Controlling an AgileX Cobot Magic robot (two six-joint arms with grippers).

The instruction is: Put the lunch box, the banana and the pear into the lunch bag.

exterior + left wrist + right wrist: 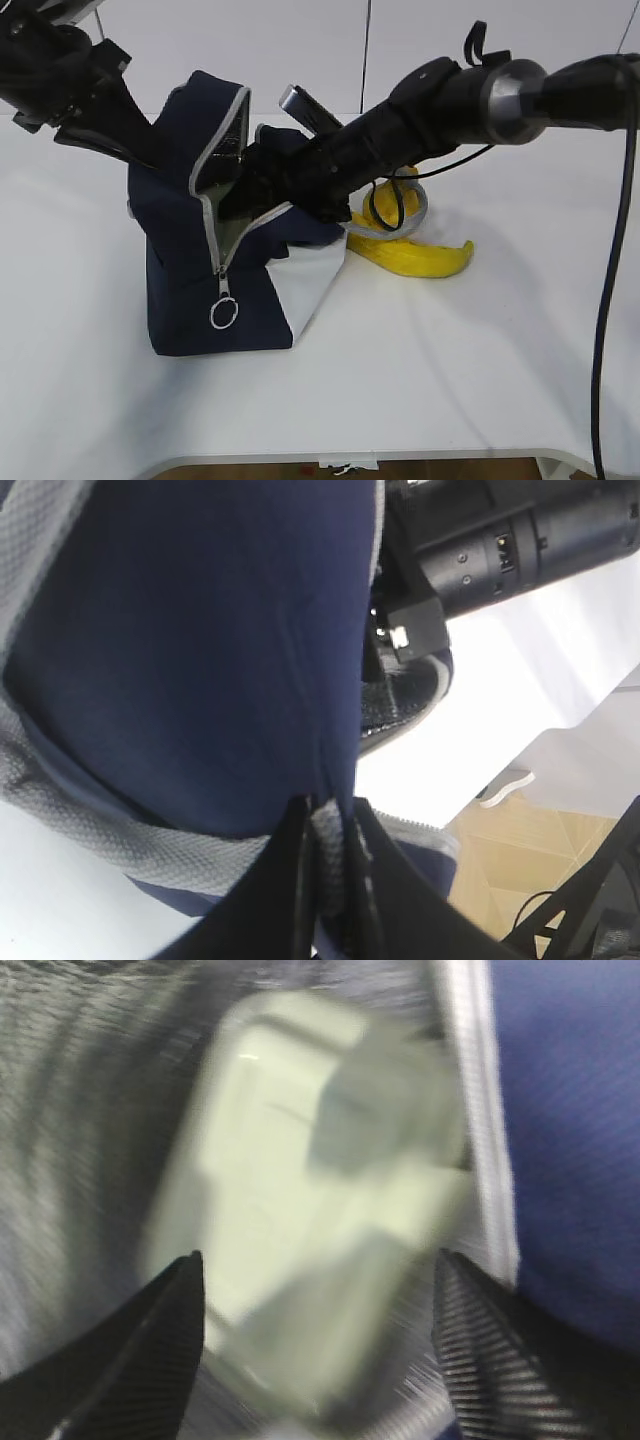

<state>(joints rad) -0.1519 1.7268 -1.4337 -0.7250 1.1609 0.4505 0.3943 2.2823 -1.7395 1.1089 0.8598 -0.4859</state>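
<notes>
Sitting inside the lunch bag point(560, 1140), the lunch box point(310, 1210) shows blurred in your right wrist view, pale green lid up against the foil lining. Your right gripper point(320, 1350) has its fingers spread apart either side of the box, not visibly pinching it, so it looks released or nearly so. Your left gripper point(325, 880) is pinched together on the bag's grey edge, holding the mouth open. In the exterior view the right arm reaches deep into the bag point(200, 250). The banana point(420, 258) lies on the white table point(450, 370) just to the right of the bag, partly hidden by the arm. Something yellow behind it may be the pear, can't tell. Judgement: one of three items in, banana and pear left.
</notes>
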